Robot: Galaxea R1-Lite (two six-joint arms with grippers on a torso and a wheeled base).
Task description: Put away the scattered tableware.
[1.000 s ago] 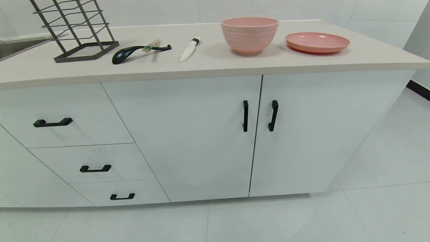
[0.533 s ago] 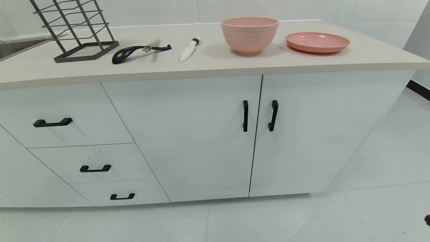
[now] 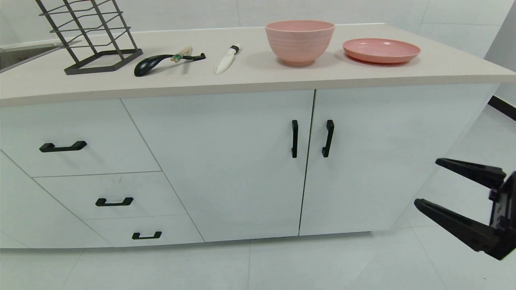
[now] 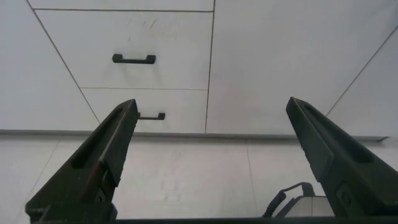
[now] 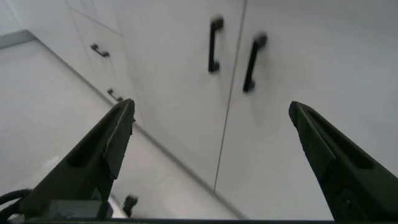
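On the beige countertop [image 3: 258, 76] stand a pink bowl [image 3: 300, 42] and a pink plate [image 3: 381, 50] at the right. Left of them lie a white knife [image 3: 227, 59], a pair of chopsticks [image 3: 181, 54] and a black spoon [image 3: 161, 63]. My right gripper [image 3: 427, 183] is open at the lower right, in front of the right cabinet door and well below the counter, with nothing between its fingers. My left gripper [image 4: 211, 109] is open too, low before the drawers, and holds nothing.
A black wire rack [image 3: 90, 36] stands at the counter's left, beside a sink [image 3: 20, 56]. Below are three drawers with black handles [image 3: 63, 146] and two cabinet doors with vertical handles [image 3: 294, 138], [image 5: 215, 45]. Tiled floor [image 3: 258, 266] lies in front.
My right gripper has come up into the head view at the lower right, open. The tableware on the counter has not moved.
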